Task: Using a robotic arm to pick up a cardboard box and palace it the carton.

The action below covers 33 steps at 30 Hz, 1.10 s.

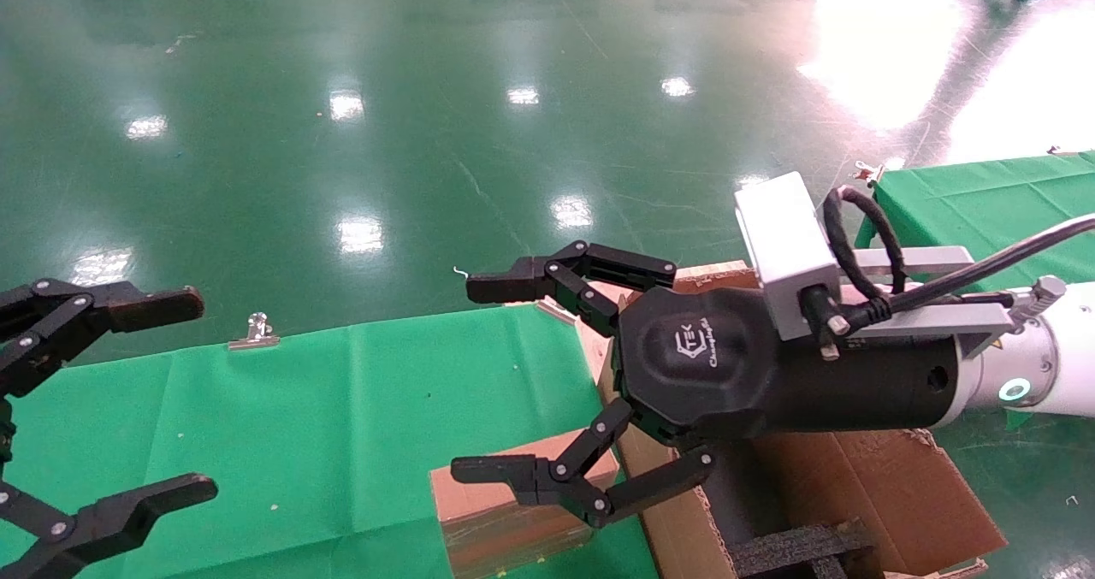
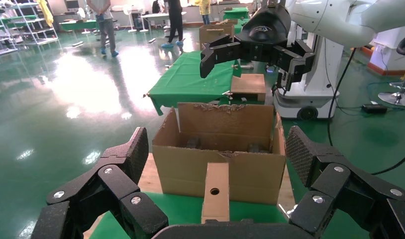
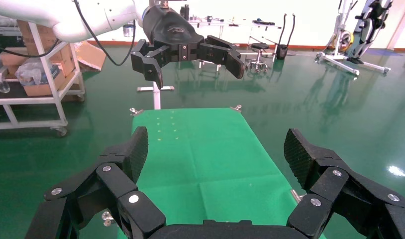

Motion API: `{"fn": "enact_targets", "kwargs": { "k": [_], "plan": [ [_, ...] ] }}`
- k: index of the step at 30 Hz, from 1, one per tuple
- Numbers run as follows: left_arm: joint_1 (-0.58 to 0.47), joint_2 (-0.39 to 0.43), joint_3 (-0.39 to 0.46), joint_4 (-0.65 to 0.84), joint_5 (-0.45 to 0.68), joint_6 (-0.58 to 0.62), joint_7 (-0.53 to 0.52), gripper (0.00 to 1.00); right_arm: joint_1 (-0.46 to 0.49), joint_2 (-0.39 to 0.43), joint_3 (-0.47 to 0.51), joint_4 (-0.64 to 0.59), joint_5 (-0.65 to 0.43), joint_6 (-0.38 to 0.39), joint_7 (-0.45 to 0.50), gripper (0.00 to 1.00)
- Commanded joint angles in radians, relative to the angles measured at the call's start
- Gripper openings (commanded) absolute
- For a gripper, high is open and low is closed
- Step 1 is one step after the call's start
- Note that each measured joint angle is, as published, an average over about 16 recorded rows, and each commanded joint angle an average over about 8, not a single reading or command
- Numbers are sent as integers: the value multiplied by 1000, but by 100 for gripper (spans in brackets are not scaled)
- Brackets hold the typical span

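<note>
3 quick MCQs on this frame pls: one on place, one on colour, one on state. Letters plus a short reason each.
1. Where is the cardboard box?
A. inside the carton
B. on the green cloth beside the carton
C. held in a tool

2. What colour is the cloth under the box?
A. green
B. blue
C. white

3. How is the right tool?
A. shut on the box
B. shut on nothing
C. open, above the box

Answers:
1. B: the box stands on the cloth next to the carton, ungripped.
2. A: the head view shows green cloth.
3. C: its fingers are spread, holding nothing. The left tool is also open, off to the left.
</note>
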Motion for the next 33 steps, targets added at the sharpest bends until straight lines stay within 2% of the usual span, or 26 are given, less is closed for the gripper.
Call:
{"fn": "enact_targets", "kwargs": {
  "k": [1,13,14,21,22,29,33],
  "plan": [
    [0,0,0,0,0,0,0,100,0,0,0,0,0,0,0,100],
    [0,0,0,0,0,0,0,100,0,0,0,0,0,0,0,100],
    [0,0,0,0,0,0,0,97,0,0,0,0,0,0,0,100],
    [0,0,0,0,0,0,0,10,0,0,0,0,0,0,0,100],
    [0,0,0,0,0,0,0,0,0,0,0,0,0,0,0,100],
    [0,0,0,0,0,0,0,0,0,0,-1,0,-4,1,-1,100],
    [0,0,0,0,0,0,0,0,17,5,-16,7,-47,2,1,100]
  ]
}}
